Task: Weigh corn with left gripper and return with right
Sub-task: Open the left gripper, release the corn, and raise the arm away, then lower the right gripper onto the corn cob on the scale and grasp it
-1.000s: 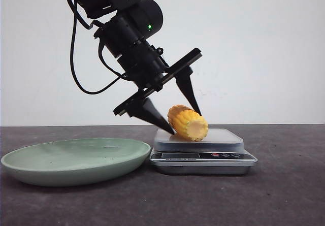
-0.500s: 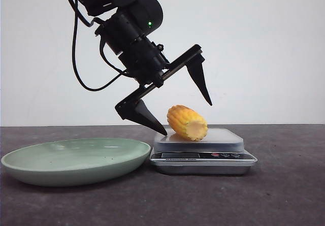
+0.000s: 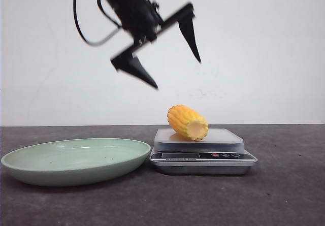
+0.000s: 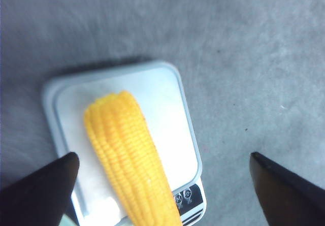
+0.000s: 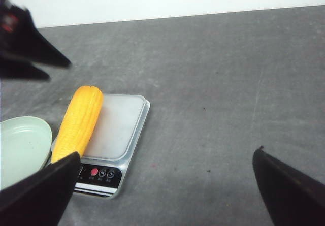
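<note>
The yellow corn (image 3: pixel 187 122) lies alone on the white platform of the small silver scale (image 3: pixel 203 150), its pale cut end facing the front. My left gripper (image 3: pixel 177 74) hangs open well above it, black fingers spread wide with nothing between them. Seen from the left wrist, the corn (image 4: pixel 131 157) lies lengthwise on the scale (image 4: pixel 167 104), between the open left gripper (image 4: pixel 165 162) fingertips far below them. My right gripper (image 5: pixel 167 157) is open and empty over bare table to the right of the scale (image 5: pixel 119 122); the corn (image 5: pixel 78 122) shows there too. The right arm is out of the front view.
A wide pale-green plate (image 3: pixel 76 160) sits on the dark grey table just left of the scale, its rim close to the scale's base. It also shows in the right wrist view as the plate (image 5: pixel 23 144). A white wall stands behind.
My left gripper, open around the corn a second ago, has lifted straight up and slightly left, leaving the corn resting on the scale. The corn has not moved.
</note>
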### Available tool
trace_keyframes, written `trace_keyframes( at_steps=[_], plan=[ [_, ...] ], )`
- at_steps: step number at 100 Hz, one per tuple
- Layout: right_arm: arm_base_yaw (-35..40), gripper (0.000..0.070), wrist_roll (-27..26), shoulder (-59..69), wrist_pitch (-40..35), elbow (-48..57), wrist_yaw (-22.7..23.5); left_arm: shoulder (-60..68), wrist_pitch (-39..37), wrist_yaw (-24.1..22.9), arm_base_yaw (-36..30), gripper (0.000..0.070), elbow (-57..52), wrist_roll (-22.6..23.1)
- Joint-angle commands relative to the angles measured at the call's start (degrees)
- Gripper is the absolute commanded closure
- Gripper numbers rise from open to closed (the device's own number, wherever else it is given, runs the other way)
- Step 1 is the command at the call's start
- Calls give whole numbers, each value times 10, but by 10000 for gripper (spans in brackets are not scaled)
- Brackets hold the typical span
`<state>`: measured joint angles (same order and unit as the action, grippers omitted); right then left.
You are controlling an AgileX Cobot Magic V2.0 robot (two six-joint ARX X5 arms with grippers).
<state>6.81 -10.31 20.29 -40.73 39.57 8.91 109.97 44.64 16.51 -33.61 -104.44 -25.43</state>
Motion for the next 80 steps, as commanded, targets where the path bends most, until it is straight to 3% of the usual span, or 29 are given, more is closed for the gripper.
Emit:
trace_keyframes(
  at_steps=[1, 5, 26, 39, 48, 64, 80],
  plan=[
    [2, 5, 3, 2, -2, 1, -2, -33, 2, -16, -3, 0, -34, 51],
    [2, 5, 3, 2, -5, 1, -2, -55, 5, -25, -3, 6, -42, 57],
    [2, 6, 2, 2, -14, 0, -2, -197, -13, -50, -3, 251, -48, 73],
    [2, 5, 2, 2, -14, 1, -1, -288, 13, -80, -3, 433, -48, 117],
    [2, 6, -1, 2, -12, 1, 2, -345, 59, -110, -3, 519, -48, 148],
    [2, 6, -14, 2, 30, 1, 37, -425, 133, -167, -3, 557, -48, 163],
    [3, 6, -50, 22, 146, 1, 100, -481, 177, -172, -3, 557, -48, 164]
  ],
)
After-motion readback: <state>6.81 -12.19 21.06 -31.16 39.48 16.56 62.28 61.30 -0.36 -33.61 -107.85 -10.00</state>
